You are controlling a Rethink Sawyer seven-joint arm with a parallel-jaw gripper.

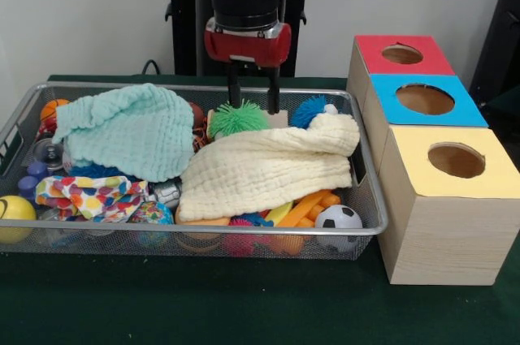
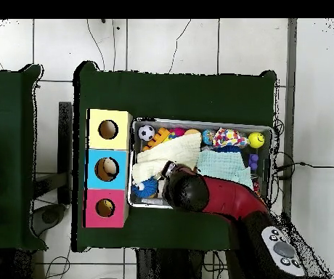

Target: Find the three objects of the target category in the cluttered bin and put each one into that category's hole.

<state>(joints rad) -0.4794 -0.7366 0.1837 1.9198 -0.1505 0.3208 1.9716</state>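
Note:
The silver wire-mesh bin (image 1: 203, 231) is full of toys and cloths; it also shows in the overhead view (image 2: 199, 122). My gripper (image 1: 253, 100) hangs over the bin's far side, open. Its fingers (image 1: 274, 92) stand at either side of the top of a green spiky ball (image 1: 237, 118); I cannot tell whether they touch it. The red-topped box with its round hole (image 1: 402, 54) stands farthest back, to the right of the bin, and the hole also shows in the overhead view (image 2: 105, 208). In the overhead view the arm (image 2: 199, 192) hides part of the gripper.
A mint cloth (image 1: 130, 130) and a cream cloth (image 1: 268, 162) cover much of the bin. A blue spiky ball (image 1: 309, 109), a soccer ball (image 1: 338, 218) and a yellow ball (image 1: 15, 213) lie in it. The blue-topped box (image 1: 425, 99) and the yellow-topped box (image 1: 456, 160) stand beside the red one.

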